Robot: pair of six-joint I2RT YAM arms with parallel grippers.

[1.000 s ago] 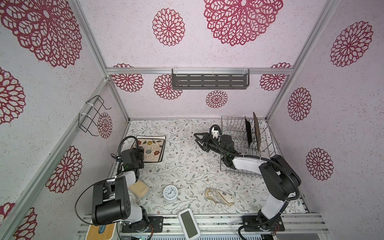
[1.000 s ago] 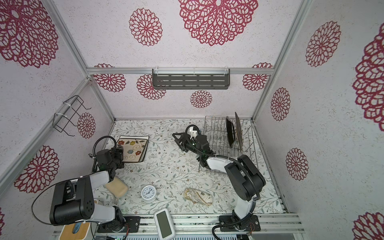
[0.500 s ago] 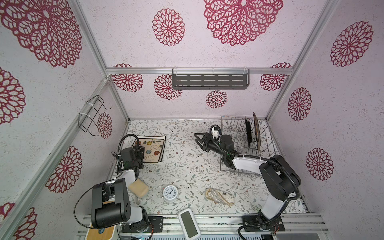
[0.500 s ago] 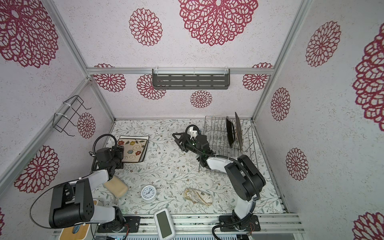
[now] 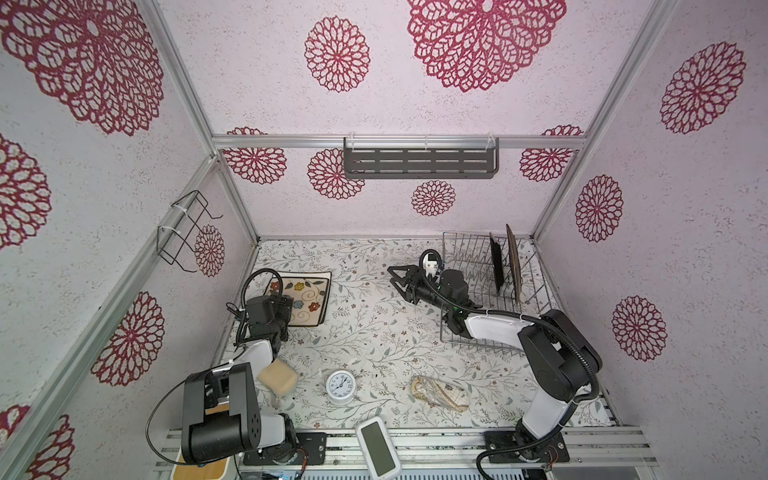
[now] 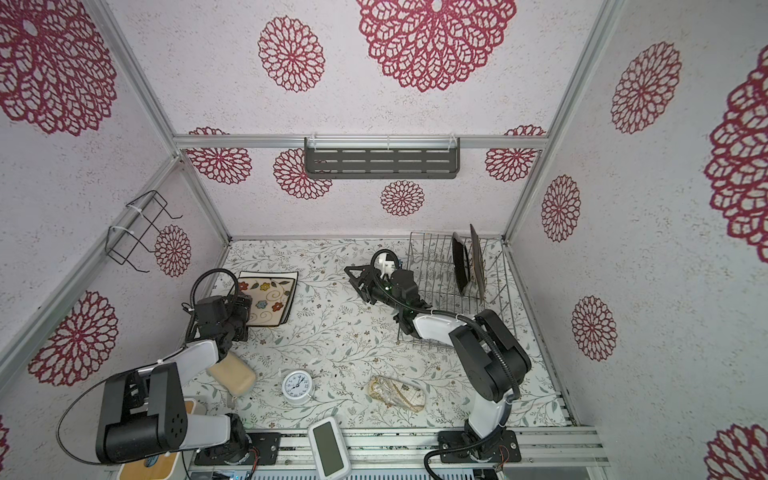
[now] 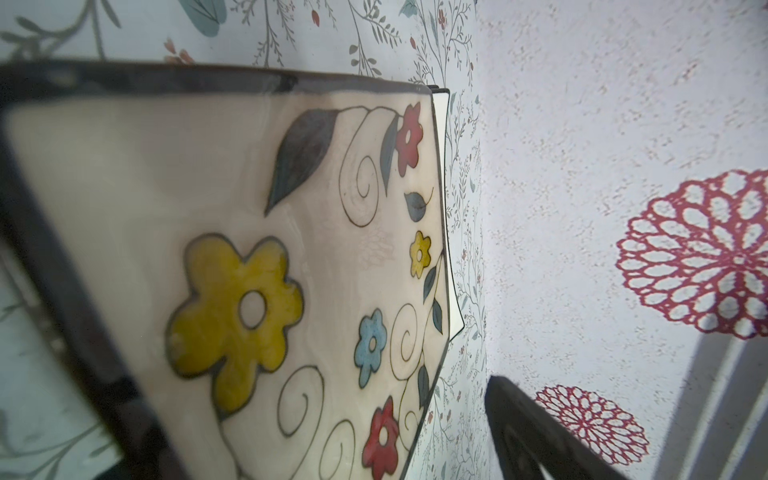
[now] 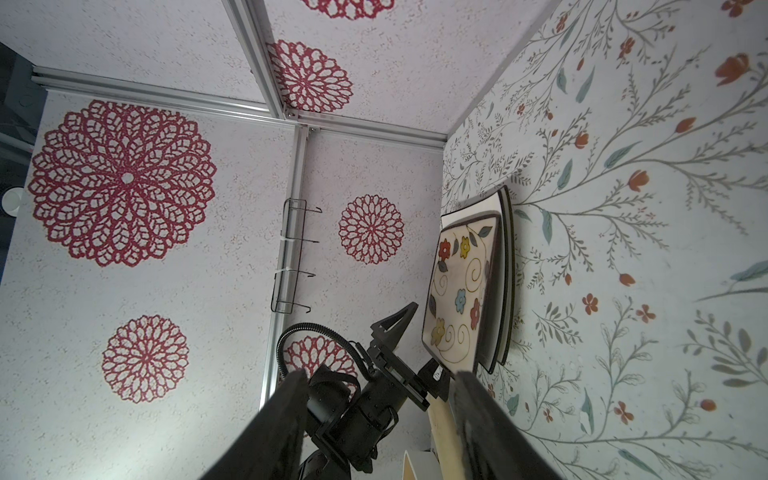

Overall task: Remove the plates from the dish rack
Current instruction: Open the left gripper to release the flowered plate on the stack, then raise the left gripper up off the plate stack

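The silver dish rack stands at the back right with two plates upright in it: a dark one and a brown-rimmed one. At the back left a cream flower-painted plate lies on top of a stack; in the right wrist view a dark plate and a white plate show under it. My left gripper is open at this plate's near edge, one finger clear of it. My right gripper is open and empty, just left of the rack.
A small white clock, a beige block and a crumpled patterned bag lie near the front. A white device rests on the front rail. A grey slotted shelf and a black wire holder hang on the walls.
The left gripper has shifted slightly toward the back beside the flower-painted plate. The right arm and the plates in the rack have not moved.
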